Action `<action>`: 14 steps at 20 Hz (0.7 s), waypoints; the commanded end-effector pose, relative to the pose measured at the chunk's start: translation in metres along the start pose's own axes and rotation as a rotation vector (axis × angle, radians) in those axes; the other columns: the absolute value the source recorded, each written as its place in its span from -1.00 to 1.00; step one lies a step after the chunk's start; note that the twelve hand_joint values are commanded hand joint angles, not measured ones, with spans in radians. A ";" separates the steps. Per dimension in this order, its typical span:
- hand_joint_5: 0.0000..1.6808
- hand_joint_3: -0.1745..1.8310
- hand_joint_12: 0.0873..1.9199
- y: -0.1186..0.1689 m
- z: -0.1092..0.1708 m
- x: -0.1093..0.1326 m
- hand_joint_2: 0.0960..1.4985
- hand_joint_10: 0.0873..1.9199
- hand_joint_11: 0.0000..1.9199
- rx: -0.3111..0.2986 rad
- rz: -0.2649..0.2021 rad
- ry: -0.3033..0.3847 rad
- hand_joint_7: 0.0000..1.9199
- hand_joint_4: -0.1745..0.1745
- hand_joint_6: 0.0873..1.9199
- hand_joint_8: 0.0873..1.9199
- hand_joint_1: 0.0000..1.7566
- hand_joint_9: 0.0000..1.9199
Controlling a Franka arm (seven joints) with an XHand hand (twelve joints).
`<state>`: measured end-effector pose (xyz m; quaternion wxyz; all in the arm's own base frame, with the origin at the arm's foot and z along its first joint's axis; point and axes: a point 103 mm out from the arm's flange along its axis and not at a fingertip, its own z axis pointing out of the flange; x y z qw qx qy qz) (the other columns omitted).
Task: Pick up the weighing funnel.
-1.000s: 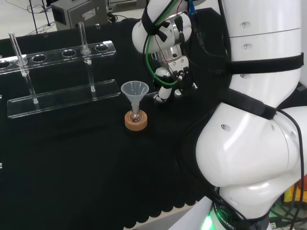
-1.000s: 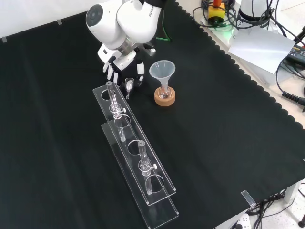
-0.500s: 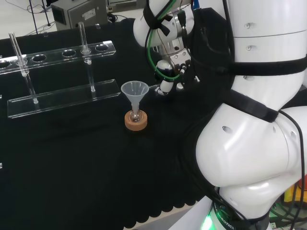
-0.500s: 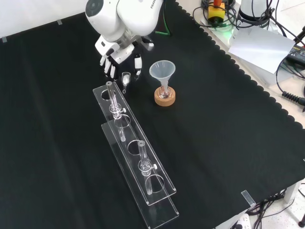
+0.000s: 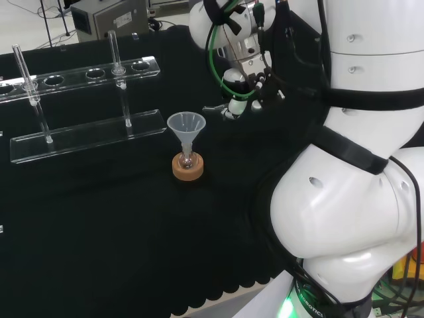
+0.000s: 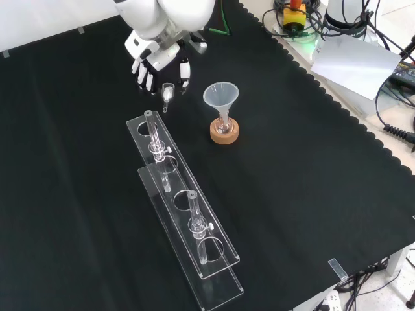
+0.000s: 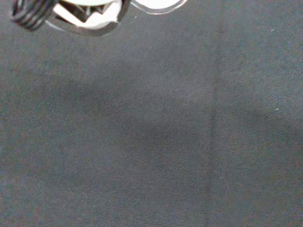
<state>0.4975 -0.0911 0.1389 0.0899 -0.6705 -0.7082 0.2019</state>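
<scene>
Head, front views sharing funnel

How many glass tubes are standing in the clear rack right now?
2. In the front view, one tube stands at the rack's far end, near the hand; the other stands toward its near end. Clear glass could hide another.

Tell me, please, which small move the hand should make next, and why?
Probably a short lift straight up. The fingers of the hand pinch the weighing funnel, which seems clear of the cloth, but the test tube rack and the big funnel stand close by.
</scene>
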 end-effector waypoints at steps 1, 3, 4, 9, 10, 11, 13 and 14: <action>0.31 -0.04 0.28 -0.025 -0.024 -0.011 -0.18 -0.53 -0.44 -0.008 0.022 -0.029 -0.40 1.00 0.03 -0.39 0.23 -0.11; 0.31 -0.04 0.28 -0.033 -0.031 -0.011 -0.18 -0.53 -0.44 -0.015 0.028 -0.041 -0.39 1.00 0.03 -0.39 0.23 -0.11; 0.31 -0.04 0.28 -0.037 -0.034 -0.010 -0.18 -0.53 -0.44 -0.019 0.031 -0.043 -0.39 1.00 0.03 -0.38 0.23 -0.10; 0.31 -0.03 0.28 -0.059 -0.050 -0.005 -0.18 -0.53 -0.43 -0.033 0.033 -0.057 -0.39 1.00 0.04 -0.38 0.23 -0.10; 0.31 -0.03 0.28 -0.063 -0.052 -0.004 -0.18 -0.53 -0.43 -0.036 0.032 -0.060 -0.39 1.00 0.04 -0.38 0.23 -0.10; 0.31 -0.03 0.28 -0.068 -0.055 -0.002 -0.18 -0.53 -0.43 -0.036 0.032 -0.066 -0.39 1.00 0.04 -0.38 0.23 -0.10; 0.31 -0.03 0.28 -0.076 -0.059 0.002 -0.19 -0.53 -0.43 -0.035 0.032 -0.073 -0.39 1.00 0.04 -0.38 0.23 -0.10; 0.31 -0.03 0.28 -0.080 -0.061 0.003 -0.19 -0.53 -0.43 -0.036 0.033 -0.079 -0.39 1.00 0.04 -0.38 0.23 -0.10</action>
